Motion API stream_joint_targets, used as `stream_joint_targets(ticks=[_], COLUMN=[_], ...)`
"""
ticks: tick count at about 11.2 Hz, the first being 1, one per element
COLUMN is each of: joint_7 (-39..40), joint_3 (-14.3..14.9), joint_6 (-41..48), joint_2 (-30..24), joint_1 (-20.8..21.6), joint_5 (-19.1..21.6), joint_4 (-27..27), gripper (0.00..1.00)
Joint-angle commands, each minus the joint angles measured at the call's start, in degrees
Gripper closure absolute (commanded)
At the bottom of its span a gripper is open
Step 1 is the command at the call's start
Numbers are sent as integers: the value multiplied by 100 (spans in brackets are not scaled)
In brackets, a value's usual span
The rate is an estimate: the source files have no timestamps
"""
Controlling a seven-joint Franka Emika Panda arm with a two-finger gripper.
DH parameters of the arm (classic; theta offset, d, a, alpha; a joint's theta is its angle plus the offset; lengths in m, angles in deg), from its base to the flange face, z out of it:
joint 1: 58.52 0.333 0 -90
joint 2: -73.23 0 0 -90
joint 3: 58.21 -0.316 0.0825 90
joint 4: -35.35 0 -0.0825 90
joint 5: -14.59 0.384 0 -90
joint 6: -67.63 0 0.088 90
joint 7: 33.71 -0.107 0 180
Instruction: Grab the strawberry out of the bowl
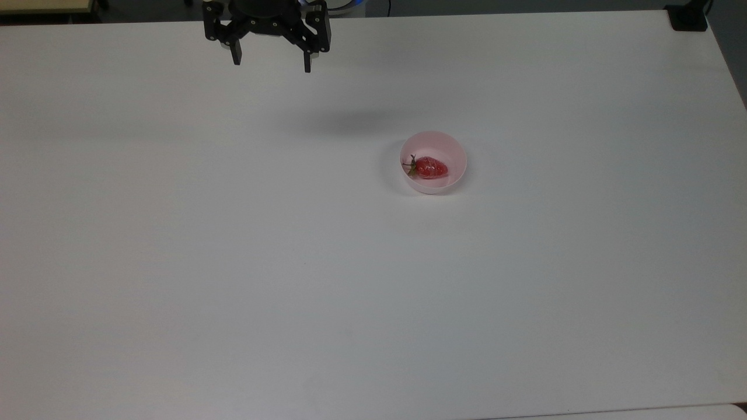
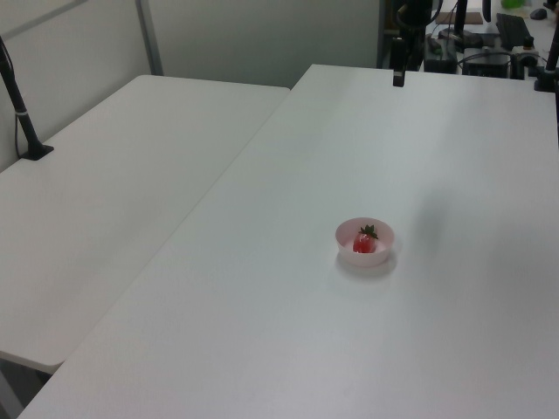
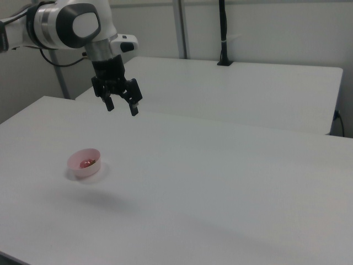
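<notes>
Just one strawberry [image 1: 430, 167] in one pink bowl [image 1: 452, 148], one pincer [image 1: 272, 64] spread open, empty

Red strawberry [image 1: 430, 167] inside pink bowl [image 1: 452, 149]

Glossy red strawberry [image 1: 432, 168], smooth pale pink plastic bowl [image 1: 452, 149], matt white table [image 1: 233, 262], matt black pincer [image 1: 272, 64]

Even, bright overhead light washes the white surface [image 1: 233, 262] pale. A soft, diffuse shadow lies toward its far edge in the top view; no glare, mild softness throughout.
</notes>
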Motion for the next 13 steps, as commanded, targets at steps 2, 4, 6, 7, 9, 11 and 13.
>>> stream_joint_targets(ticks=[2,4,6,7,9,11,13], joint_7=[166,166,175,218,551,570,579], joint_3=[21,21,21,13,12,4,-40], joint_6=[192,192,183,174,174,183,192], joint_2=[-29,-29,-21,-12,6,6,58], joint_1=[-22,-22,-22,-22,-22,-22,57], joint_5=[15,24,24,33,59,59,59], joint_4=[-69,-69,-69,-69,-69,-69,-43], gripper=[0,0,0,0,0,0,0])
